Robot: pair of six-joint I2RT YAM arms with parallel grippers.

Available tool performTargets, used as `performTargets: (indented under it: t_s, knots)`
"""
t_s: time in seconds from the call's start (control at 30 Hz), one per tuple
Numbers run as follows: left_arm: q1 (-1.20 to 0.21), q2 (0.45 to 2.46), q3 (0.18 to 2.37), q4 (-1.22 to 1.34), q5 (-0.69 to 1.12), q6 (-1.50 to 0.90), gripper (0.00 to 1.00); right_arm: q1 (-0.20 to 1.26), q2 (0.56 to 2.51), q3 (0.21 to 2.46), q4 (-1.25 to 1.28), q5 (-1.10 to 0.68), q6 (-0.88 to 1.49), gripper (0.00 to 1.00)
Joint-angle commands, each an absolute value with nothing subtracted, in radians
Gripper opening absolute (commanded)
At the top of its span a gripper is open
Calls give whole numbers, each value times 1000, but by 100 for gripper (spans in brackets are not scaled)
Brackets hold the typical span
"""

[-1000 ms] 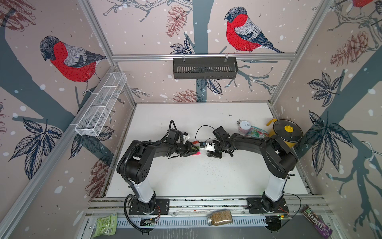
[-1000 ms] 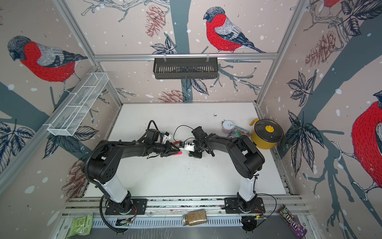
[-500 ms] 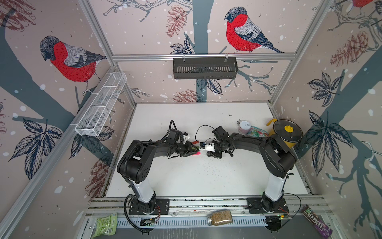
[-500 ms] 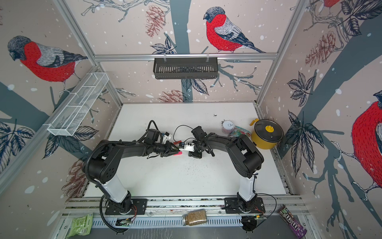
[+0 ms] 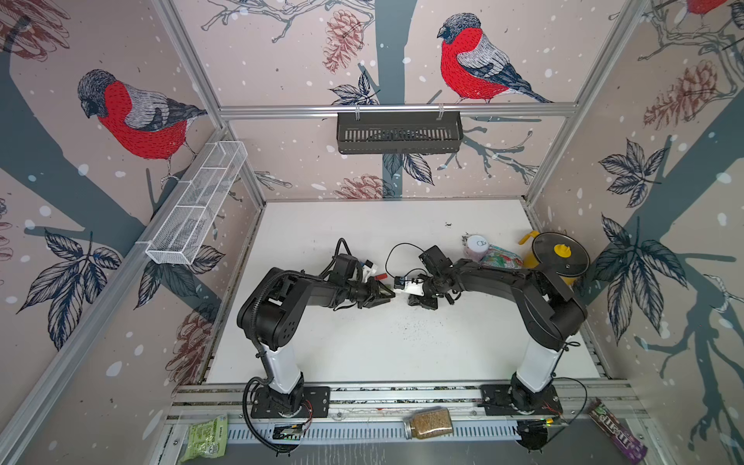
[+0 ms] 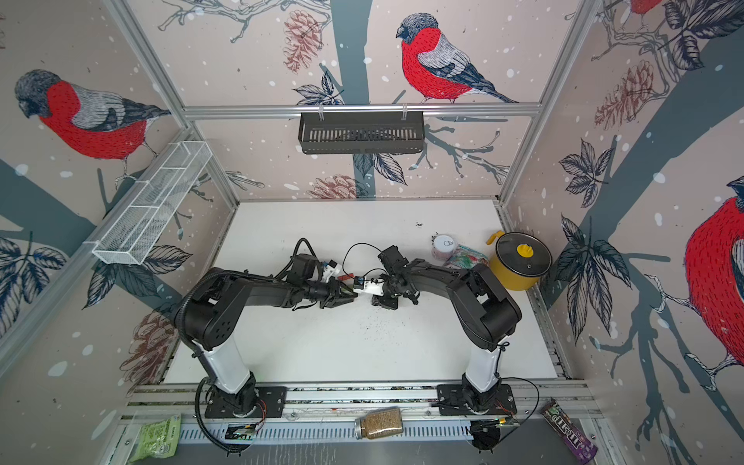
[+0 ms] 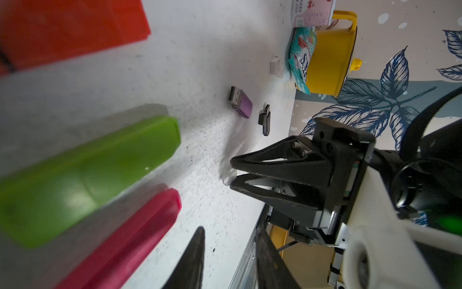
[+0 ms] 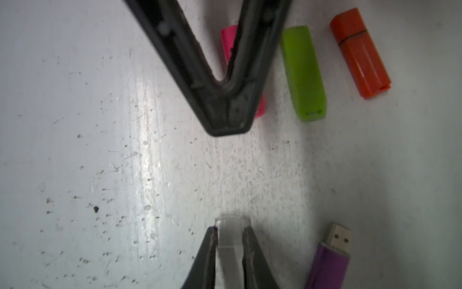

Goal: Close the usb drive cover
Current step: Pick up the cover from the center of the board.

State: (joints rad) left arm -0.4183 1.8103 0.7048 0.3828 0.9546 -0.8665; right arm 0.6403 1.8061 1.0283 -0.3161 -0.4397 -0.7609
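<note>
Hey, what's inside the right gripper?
A clear cap, pinched in the right gripper. One end sticks out past the tips; the fingers cover its sides, and its far end is out of view.

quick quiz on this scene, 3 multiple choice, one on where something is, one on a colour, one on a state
1. The green drive lies
a) between the pink drive and the orange drive
b) inside the pot
c) in the wall basket

2. The cap in the jaws of the right gripper is
a) black
b) clear
c) orange

3. The plug of the purple drive is
a) capped
b) in a port
c) bare

Key:
1 a, the three lie in a row with green in the middle.
2 b, it looks see-through in the right wrist view.
3 c, its metal end lies uncovered.
</note>
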Motion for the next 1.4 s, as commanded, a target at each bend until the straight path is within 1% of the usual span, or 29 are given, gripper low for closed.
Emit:
performTargets:
  t_s: [0.0,0.5,0.73,1.37]
  knots:
    - [-420,1819,696,501,994,-915,35,641,1794,1024,-306,-493,-740,17]
    - [-437,1868,684,613,1039,-983,35,638,1788,1045,-262,-577,-702,17]
    - [-439,1873,673,655,1053,-1009,32,638,1792,1056,-246,-586,-688,17]
    - [-439,1872,673,732,1046,-1075,28,647,1802,1078,-216,-630,-654,17]
